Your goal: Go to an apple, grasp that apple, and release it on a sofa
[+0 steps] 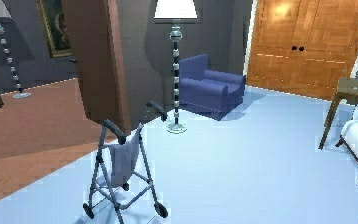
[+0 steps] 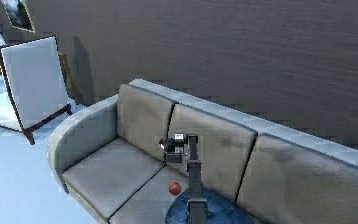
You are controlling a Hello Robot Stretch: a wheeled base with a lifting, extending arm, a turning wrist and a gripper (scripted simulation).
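Observation:
A grey three-seat sofa [image 2: 107, 170] stands against a dark wall in the arm side view. A small red round apple [image 2: 174, 187] lies on its middle seat cushion, just left of the arm's dark bar [image 2: 195, 185]. The gripper [image 2: 169, 148] is above the apple, in front of the sofa's backrest. I cannot tell whether it holds anything. A blue patch [image 2: 212, 212] shows on the seat around the arm's base.
A white armchair with dark wooden legs [image 2: 32, 85] stands left of the sofa. In the forward view a grey walker [image 1: 122, 175] is close ahead, with a floor lamp [image 1: 175, 70], a blue armchair [image 1: 209, 85], wooden double doors [image 1: 302, 45] and a dark side table [image 1: 345, 105] beyond.

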